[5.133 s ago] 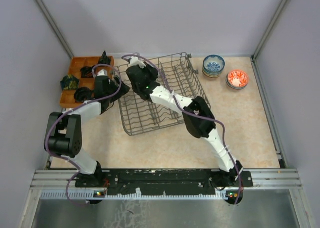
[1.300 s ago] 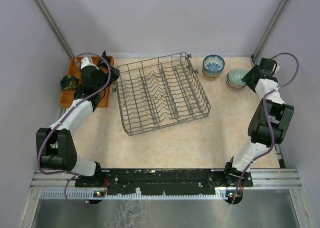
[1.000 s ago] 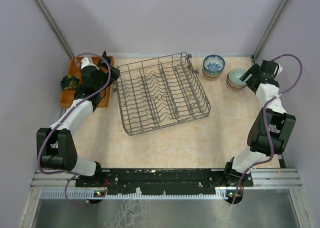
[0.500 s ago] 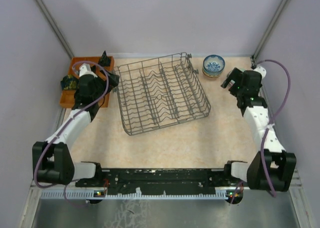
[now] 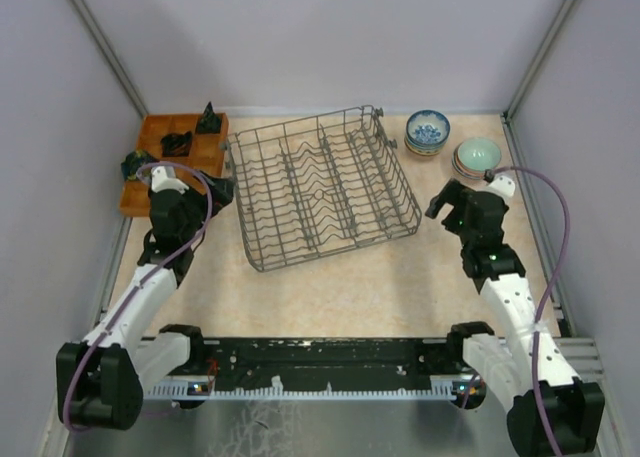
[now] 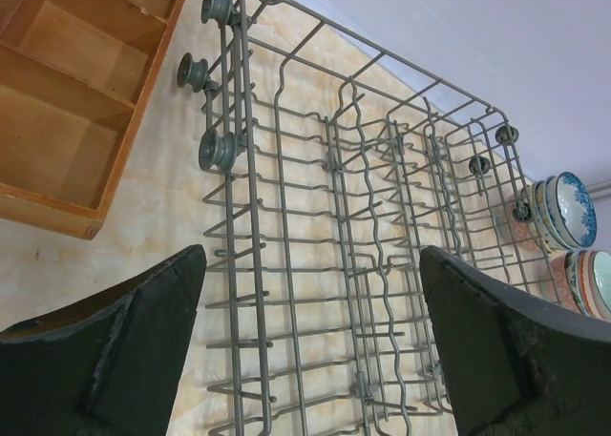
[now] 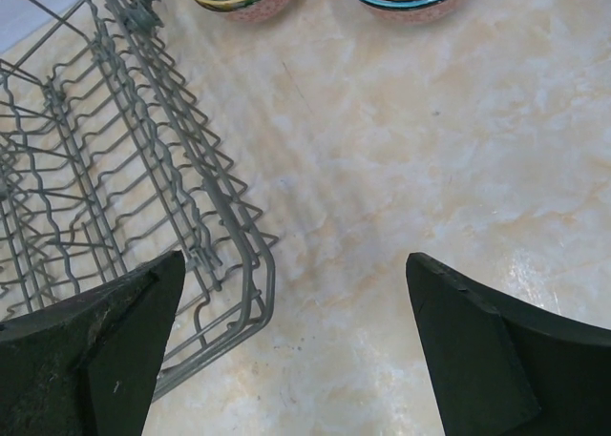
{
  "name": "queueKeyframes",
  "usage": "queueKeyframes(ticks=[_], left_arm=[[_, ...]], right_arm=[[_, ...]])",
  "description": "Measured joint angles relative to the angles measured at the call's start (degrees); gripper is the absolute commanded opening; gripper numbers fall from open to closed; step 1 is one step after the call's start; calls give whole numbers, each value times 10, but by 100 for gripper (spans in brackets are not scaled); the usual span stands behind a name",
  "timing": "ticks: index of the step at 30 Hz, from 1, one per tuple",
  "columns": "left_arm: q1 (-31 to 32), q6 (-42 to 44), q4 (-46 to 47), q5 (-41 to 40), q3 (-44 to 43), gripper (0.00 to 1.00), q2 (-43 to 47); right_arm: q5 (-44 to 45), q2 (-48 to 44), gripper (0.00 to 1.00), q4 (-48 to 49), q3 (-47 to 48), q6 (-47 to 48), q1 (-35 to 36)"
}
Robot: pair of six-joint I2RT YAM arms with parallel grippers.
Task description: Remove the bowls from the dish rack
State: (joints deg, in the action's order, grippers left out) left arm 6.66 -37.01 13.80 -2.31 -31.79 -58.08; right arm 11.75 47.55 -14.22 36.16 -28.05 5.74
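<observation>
- Top view: a beige marbled table (image 5: 340,297) is enclosed by pale lilac walls (image 5: 330,37).
- The dish rack (image 5: 325,187) sits skewed at mid-table. An orange tray (image 5: 170,162) at the far left holds dark objects (image 5: 208,119).
- The bowls stand on the table at the far right, outside the rack: a blue-and-white bowl stack (image 5: 428,132), with a pale green bowl stack (image 5: 477,157) just beside it.
- The left gripper (image 5: 218,189) is near the rack's left side and the right gripper (image 5: 442,199) is near its right side.
- Left wrist view: the black fingers (image 6: 115,350) are spread wide and hold nothing. Rack wires fill the gap between them, with tray compartments at the far left and both stacks at the right edge.
- Right wrist view: the jaws are spread wide and hold nothing. The rack's corner is at the left, and both stacks are cut off by the far edge.
</observation>
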Motion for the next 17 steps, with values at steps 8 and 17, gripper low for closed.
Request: queueKeyframes(ticks=[8, 17], left_arm=[[0, 0, 8, 0, 37, 99, 47], [0, 0, 10, 0, 46, 99, 48]], right_arm=[[2, -49, 99, 9, -24, -6, 34], [2, -52, 99, 16, -25, -5, 43]])
